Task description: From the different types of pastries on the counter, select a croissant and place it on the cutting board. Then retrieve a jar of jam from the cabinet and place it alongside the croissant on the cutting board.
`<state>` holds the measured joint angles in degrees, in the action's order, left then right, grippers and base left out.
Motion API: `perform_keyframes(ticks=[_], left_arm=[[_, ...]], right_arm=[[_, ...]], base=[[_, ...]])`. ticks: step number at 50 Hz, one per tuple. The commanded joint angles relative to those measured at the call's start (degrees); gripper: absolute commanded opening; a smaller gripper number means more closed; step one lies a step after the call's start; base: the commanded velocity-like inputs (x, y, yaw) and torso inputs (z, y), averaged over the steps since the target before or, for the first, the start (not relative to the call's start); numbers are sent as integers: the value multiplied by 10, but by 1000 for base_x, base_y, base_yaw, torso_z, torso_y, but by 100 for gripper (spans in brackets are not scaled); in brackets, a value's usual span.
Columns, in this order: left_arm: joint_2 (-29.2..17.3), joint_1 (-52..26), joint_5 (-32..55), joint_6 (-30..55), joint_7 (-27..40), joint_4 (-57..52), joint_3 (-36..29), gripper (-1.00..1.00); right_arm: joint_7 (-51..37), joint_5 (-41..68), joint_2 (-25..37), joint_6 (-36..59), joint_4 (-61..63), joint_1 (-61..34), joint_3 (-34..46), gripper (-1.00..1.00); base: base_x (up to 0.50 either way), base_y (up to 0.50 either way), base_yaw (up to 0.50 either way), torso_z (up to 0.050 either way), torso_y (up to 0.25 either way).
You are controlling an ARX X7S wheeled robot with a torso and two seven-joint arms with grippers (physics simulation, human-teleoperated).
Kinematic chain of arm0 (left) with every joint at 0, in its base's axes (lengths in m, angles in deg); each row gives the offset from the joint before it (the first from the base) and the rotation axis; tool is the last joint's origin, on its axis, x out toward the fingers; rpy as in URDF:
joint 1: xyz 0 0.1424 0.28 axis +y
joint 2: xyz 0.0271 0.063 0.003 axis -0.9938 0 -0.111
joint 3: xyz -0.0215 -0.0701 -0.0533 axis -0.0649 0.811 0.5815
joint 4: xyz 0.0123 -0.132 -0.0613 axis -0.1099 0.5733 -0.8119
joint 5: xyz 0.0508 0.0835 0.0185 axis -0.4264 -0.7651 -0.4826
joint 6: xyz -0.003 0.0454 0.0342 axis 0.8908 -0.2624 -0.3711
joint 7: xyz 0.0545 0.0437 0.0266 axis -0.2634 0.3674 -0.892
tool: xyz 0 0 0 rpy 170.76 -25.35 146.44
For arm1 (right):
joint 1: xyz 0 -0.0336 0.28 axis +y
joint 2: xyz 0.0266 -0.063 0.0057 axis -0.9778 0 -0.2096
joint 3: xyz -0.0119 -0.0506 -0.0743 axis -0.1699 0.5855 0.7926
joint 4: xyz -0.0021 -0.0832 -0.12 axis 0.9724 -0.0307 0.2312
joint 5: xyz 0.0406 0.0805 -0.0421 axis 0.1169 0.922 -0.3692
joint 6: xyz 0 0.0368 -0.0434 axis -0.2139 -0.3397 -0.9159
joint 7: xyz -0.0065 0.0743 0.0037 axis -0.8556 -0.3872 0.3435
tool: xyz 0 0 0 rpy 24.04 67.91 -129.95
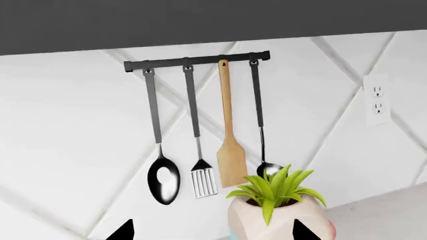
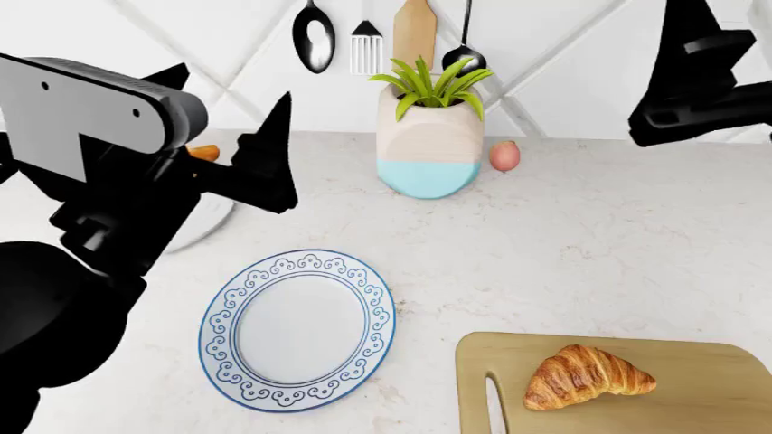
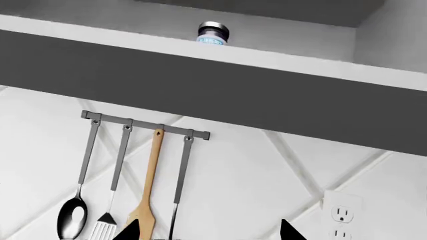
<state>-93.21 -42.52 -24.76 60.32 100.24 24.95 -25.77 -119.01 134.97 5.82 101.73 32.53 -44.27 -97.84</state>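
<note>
From the left wrist view, I see the left gripper point(image 1: 212, 231) spread wide and holding nothing, its two dark tips framing a potted plant point(image 1: 277, 210) beneath a utensil rail point(image 1: 197, 61) on the tiled wall. In the head view, the croissant point(image 2: 588, 376) already lies on the cutting board point(image 2: 724, 398) at the near right of the bench point(image 2: 603, 244), with a blue-rimmed plate point(image 2: 298, 328) to the left of the board; the right arm is raised at the far right, its tips out of frame here. In the right wrist view, the right gripper point(image 3: 209, 231) is likewise spread and empty, and the jar of jam point(image 3: 213, 33) stands up in the open cabinet point(image 3: 220, 80) above the rail, only its dark lid and a strip of label showing over the shelf edge. I judge the jar rigid, fairly heavy for its size, smooth-sided and breakable, so I would close across its round body just under the lid, squarely, and lift it clear of the shelf lip before withdrawing.
</note>
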Motion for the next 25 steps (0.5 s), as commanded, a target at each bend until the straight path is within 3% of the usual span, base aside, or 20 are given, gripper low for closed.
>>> perform_keyframes(ticks=[1, 10, 25], left_arm=[[-7, 23, -10, -20, 7, 3, 16, 100], [-7, 26, -1, -25, 5, 10, 23, 100], [-9, 30, 5, -24, 2, 10, 21, 100]], right_arm=[[6, 18, 12, -16, 17, -39, -16, 100], [0, 44, 15, -12, 8, -100, -5, 100], [2, 45, -1, 18, -77, -303, 77, 100]], base=[[0, 0, 0, 0, 0], [0, 0, 0, 0, 0], [0, 0, 0, 0, 0]])
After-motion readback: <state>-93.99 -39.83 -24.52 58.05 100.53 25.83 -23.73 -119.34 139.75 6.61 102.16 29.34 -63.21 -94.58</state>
